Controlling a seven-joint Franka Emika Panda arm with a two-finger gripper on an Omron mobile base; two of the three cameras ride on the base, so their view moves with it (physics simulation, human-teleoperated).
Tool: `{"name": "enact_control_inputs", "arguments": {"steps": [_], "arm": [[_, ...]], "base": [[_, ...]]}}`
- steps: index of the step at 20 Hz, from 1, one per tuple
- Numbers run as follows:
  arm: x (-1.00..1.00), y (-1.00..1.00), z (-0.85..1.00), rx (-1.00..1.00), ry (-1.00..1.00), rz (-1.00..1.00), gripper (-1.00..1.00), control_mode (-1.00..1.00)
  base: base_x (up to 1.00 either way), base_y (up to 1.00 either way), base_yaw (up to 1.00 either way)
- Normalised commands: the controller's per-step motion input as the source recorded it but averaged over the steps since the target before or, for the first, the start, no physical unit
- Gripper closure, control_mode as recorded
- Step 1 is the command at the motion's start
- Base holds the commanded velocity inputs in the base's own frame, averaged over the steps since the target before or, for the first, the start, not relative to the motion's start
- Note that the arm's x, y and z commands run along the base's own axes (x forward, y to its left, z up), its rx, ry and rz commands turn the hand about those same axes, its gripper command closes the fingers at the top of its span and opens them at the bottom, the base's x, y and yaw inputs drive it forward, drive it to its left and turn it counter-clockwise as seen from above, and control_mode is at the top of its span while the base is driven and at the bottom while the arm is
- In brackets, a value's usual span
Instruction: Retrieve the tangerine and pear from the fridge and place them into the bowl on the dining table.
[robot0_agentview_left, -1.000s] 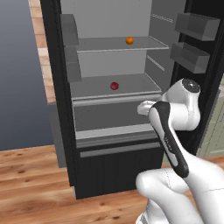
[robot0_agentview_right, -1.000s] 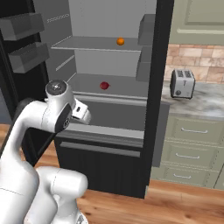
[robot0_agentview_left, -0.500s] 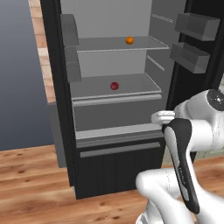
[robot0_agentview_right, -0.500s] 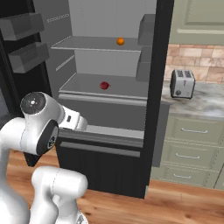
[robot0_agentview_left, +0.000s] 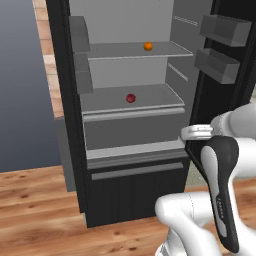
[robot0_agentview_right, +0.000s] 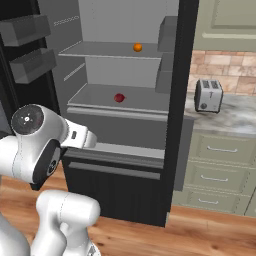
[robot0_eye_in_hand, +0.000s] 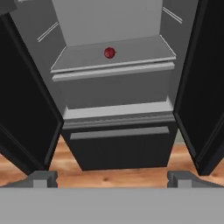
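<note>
With the fridge (robot0_agentview_left: 67, 150) open, the tangerine (robot0_agentview_left: 148, 46) sits on the upper shelf and the pear (robot0_agentview_left: 131, 98) on the shelf below, both unpicked, while the claw (robot0_eye_in_hand: 112, 178) hangs wide open and empty outside.

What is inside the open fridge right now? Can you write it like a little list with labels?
fridge: both doors open, bottom drawer shut
tangerine: on the upper shelf, untouched
pear: on the shelf below, alone
gripper: open, empty, pulled back from the fridge, facing the pear's shelf
toaster: on the counter beside the fridge
fruit moved so far: none
</note>
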Motion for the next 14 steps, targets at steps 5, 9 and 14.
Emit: {"name": "enact_control_inputs", "arguments": {"steps": [5,9,14], "arm": [[0.00,0.00,0.00,0.00,0.00,0.00,-1.00,-1.00],[-0.13,0.00,0.00,0.00,0.00,0.00,-1.00,-1.00],[-0.03,0.00,0.00,0.00,0.00,0.00,-1.00,1.00]], "base": [[0.00,0.00,0.00],[0.00,0.00,0.00],[-0.02,0.00,0.00]]}}
